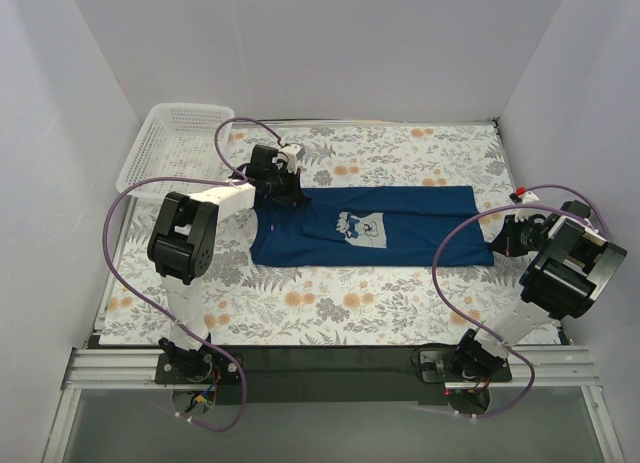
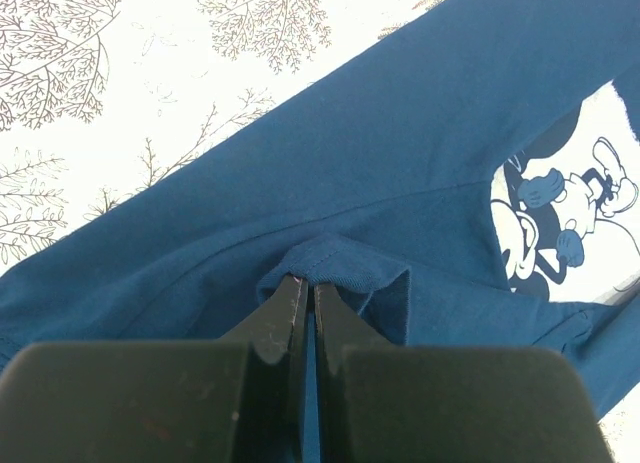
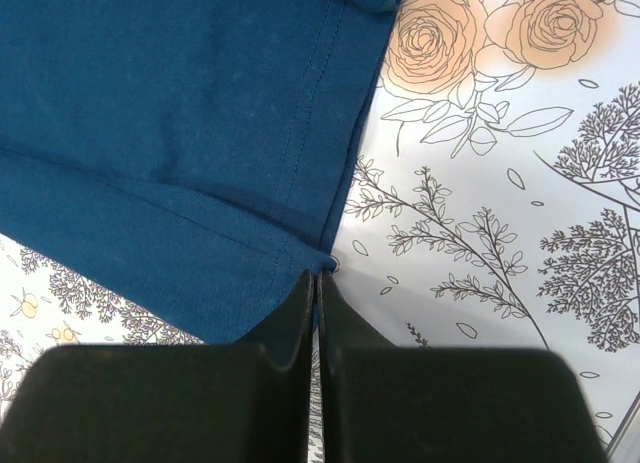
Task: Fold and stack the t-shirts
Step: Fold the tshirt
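Observation:
The dark navy t-shirt (image 1: 400,228) lies flat across the flowered table, folded lengthwise, with its pale mouse print (image 1: 360,226) facing up. My left gripper (image 1: 283,188) is at the shirt's left end. In the left wrist view (image 2: 311,283) it is shut on a raised fold of the neck fabric (image 2: 345,263), and the print (image 2: 570,213) shows at the right. My right gripper (image 1: 497,245) is at the shirt's right end. In the right wrist view (image 3: 317,275) it is shut on the corner of the stitched hem (image 3: 170,133).
A white mesh basket (image 1: 175,143) stands at the back left corner of the table. White walls close in the back and both sides. Purple cables loop from both arms over the near part of the flowered cloth (image 1: 350,303).

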Tool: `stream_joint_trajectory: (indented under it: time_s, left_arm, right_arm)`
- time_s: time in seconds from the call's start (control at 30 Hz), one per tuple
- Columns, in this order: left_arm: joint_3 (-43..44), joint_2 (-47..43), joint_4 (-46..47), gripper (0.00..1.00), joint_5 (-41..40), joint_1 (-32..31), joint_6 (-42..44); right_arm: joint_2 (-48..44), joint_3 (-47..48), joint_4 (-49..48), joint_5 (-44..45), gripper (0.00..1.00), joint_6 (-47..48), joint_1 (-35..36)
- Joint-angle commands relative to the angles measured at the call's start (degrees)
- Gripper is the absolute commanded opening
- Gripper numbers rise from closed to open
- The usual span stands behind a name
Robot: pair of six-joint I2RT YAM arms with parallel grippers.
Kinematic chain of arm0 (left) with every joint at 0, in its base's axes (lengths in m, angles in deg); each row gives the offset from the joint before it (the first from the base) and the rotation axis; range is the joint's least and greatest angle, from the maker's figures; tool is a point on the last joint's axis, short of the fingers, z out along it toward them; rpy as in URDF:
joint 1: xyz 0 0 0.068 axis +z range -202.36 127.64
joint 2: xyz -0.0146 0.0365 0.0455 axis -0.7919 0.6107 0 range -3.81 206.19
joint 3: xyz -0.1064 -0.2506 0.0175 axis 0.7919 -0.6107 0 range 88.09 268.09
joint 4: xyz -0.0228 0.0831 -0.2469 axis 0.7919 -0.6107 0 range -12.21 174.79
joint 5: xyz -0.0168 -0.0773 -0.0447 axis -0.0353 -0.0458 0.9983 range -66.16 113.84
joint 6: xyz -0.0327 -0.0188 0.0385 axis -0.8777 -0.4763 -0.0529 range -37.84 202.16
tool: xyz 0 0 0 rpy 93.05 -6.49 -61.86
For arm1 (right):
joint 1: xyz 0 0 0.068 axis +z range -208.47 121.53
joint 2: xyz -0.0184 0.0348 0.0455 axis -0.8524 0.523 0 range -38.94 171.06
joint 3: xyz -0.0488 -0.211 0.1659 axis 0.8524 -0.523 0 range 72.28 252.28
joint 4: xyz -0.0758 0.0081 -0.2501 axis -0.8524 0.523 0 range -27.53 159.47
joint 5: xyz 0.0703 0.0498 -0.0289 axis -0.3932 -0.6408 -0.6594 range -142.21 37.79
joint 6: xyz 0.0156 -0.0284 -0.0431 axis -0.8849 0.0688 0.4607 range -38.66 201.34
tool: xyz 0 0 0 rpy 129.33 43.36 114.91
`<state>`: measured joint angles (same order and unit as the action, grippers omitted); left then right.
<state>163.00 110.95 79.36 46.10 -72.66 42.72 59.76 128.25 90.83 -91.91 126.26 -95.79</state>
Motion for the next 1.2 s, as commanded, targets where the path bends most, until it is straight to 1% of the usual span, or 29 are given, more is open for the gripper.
stream_joint_trajectory:
  time_s: [0.0,0.2,0.3,0.33,0.43,0.47,0.5,0.53,0.67,0.73,0.8,0.83,0.87,0.97,1.0,1.03,1.07,1.1,1.13,1.17]
  left_arm:
    - [1.28,-3.05,0.95,0.0,0.15,0.52,-0.11]
    - [1.46,-1.82,0.6,0.0,-0.99,0.61,-0.64]
    - [2.16,-1.65,0.51,0.01,-1.69,0.61,-1.42]
    - [2.77,-1.56,0.51,0.09,-1.96,0.52,-1.69]
    - [3.57,-1.9,0.25,0.28,-3.19,0.52,-3.0]
    - [4.18,-2.08,0.33,0.38,-3.54,0.52,-3.36]
    - [4.45,-2.35,0.33,0.41,-4.41,0.61,-3.71]
    - [4.89,-3.04,0.33,0.42,-4.77,0.52,-4.06]
    - [6.73,-5.42,0.07,0.45,-9.33,0.52,-4.94]
    - [6.74,-6.65,0.07,0.44,-13.2,0.52,-4.94]
    - [6.21,-9.54,0.07,0.45,-15.48,0.61,-4.86]
    - [5.86,-10.95,-0.1,0.45,-16.45,0.61,-4.86]
    - [5.25,-13.92,-0.98,0.45,-16.72,0.61,-5.81]
    - [1.47,-19.64,-4.57,0.46,-16.56,1.04,-8.71]
    - [-0.02,-24.36,-5.46,0.46,-15.77,1.13,-10.29]
    - [-4.12,-26.93,-6.34,0.47,-14.89,1.22,-11.0]
    - [-6.34,-30.09,-7.74,0.48,-12.79,1.57,-11.62]
    - [-9.23,-35.95,-8.19,0.5,-11.73,1.66,-13.36]
    - [-14.31,-39.66,-9.15,0.56,-11.19,1.84,-14.43]
    - [-17.23,-42.83,-9.85,0.58,-9.45,2.1,-15.92]
  right_arm:
    - [-0.78,0.99,-1.64,-0.02,0.01,-0.45,0.06]
    - [-0.61,0.9,-1.64,-0.02,0.04,-0.19,0.06]
    - [-0.78,0.9,-1.64,0.24,0.06,0.07,0.23]
    - [-1.05,0.81,-1.55,0.33,0.09,0.25,0.23]
    - [-2.36,0.73,-1.38,0.42,0.17,0.51,0.32]
    - [-2.8,0.72,-1.46,0.42,0.19,0.51,0.41]
    - [-3.24,0.81,-1.46,0.33,0.22,0.43,0.41]
    - [-4.2,0.9,-1.46,0.33,0.26,0.34,0.41]
    - [-6.67,1.86,-1.46,0.68,0.29,-0.63,0.49]
    - [-8.16,2.65,-1.55,1.03,0.31,-1.59,0.67]
    - [-9.22,3.36,-1.47,1.12,0.31,-2.21,1.02]
    - [-10.27,3.62,-1.2,1.03,0.34,-2.47,1.28]
    - [-11.15,3.97,-1.03,0.86,0.34,-2.3,1.72]
    - [-14.05,4.24,2.57,-0.81,0.36,1.82,6.1]
    - [-14.67,4.41,3.88,-2.47,0.37,3.31,9.86]
    - [-15.54,4.59,5.46,-3.27,0.38,4.98,12.16]
    - [-16.07,4.68,7.22,-3.71,0.38,6.74,14.62]
    - [-16.69,4.68,7.58,-4.24,0.38,7.71,20.21]
    - [-17.56,4.77,8.11,-4.33,0.38,8.76,23.31]
    - [-17.92,4.85,8.03,-4.42,0.4,9.21,26.65]
